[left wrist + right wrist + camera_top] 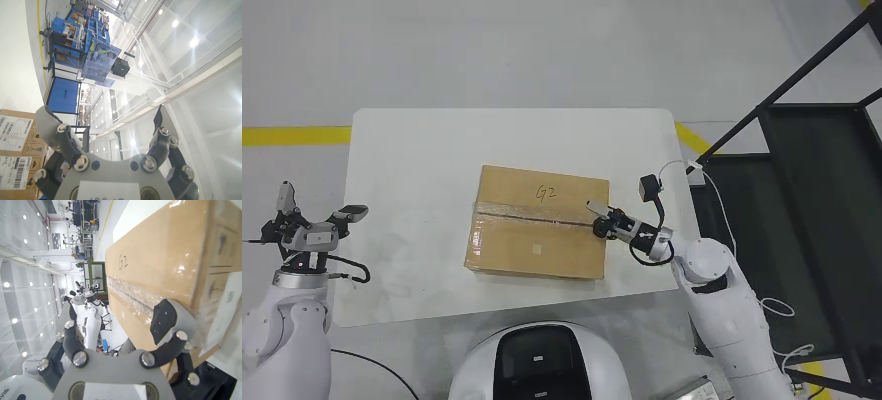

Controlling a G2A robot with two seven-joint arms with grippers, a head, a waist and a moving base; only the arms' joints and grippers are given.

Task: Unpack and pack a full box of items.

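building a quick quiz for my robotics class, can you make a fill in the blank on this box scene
The cardboard box rests on the white ___. Clear ___ runs along its top seam. The ___ end effector is at the box's edge. The left end effector, away from the box, is ___.
Missing: table, tape, right, open.

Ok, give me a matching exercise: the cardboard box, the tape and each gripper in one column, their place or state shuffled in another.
1 cardboard box
2 tape
3 left gripper
4 right gripper

A open, at one end of the tape
B closed, on the white table
C open, by the table's edge, apart from the box
D along the middle of the box's top

Pairs: 1-B, 2-D, 3-C, 4-A
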